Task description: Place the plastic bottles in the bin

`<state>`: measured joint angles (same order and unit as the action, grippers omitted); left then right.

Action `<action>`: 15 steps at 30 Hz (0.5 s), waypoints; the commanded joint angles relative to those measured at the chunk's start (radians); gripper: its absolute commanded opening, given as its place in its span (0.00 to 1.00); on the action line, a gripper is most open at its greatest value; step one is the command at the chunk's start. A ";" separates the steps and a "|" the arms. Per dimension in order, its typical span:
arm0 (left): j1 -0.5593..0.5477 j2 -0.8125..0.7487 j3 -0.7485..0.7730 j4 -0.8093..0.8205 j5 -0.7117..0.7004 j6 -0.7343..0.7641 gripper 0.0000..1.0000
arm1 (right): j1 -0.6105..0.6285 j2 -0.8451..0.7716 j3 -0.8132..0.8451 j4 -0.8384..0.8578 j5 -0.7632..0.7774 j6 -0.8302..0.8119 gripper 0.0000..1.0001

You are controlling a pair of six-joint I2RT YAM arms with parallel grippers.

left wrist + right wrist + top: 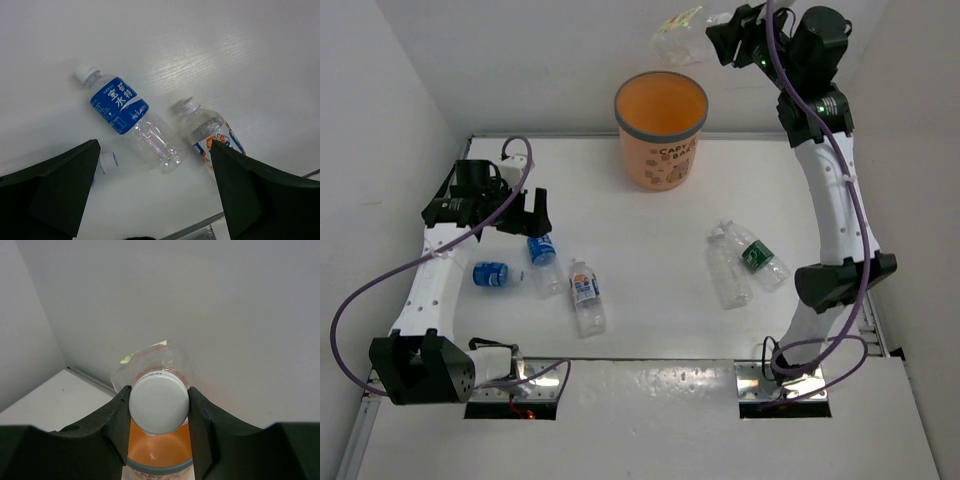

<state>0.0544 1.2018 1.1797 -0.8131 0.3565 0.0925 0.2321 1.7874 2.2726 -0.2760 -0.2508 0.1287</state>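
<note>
right hand [718, 38] clamps clear white-capped plastic bottle [678, 35] — round orange bin [660, 150] below | left hand [523, 213] wide | five bottles [585, 295] left on tabletop [650, 300]

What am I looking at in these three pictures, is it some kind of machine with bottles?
Two robot arms are bolted to a white table. One picture looks down from above; the other two come from a camera on each wrist. The right arm's fingers pinch a clear bottle by its cap, raised above the orange bin. The left arm's fingers hang open over a blue-label bottle and a white-orange bottle. Three more lie on the table, among them a green-label bottle.
</note>
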 commanded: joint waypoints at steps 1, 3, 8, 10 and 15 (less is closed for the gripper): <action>0.012 0.004 0.015 0.029 0.018 -0.010 1.00 | -0.013 0.063 -0.030 0.024 -0.027 -0.001 0.00; 0.012 0.004 0.015 0.029 0.018 -0.010 1.00 | -0.011 0.081 -0.053 0.003 -0.034 -0.018 0.00; 0.021 0.004 0.006 0.038 0.009 -0.010 1.00 | -0.022 0.112 -0.133 -0.011 -0.047 -0.012 0.02; 0.021 0.004 0.006 0.038 0.009 -0.010 1.00 | -0.019 0.138 -0.121 -0.034 -0.050 -0.024 0.15; 0.021 0.004 -0.005 0.028 0.036 -0.025 1.00 | -0.016 0.165 -0.125 -0.078 -0.044 0.005 0.87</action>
<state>0.0631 1.2095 1.1797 -0.7998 0.3557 0.0879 0.2153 1.9747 2.1353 -0.3717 -0.2810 0.1249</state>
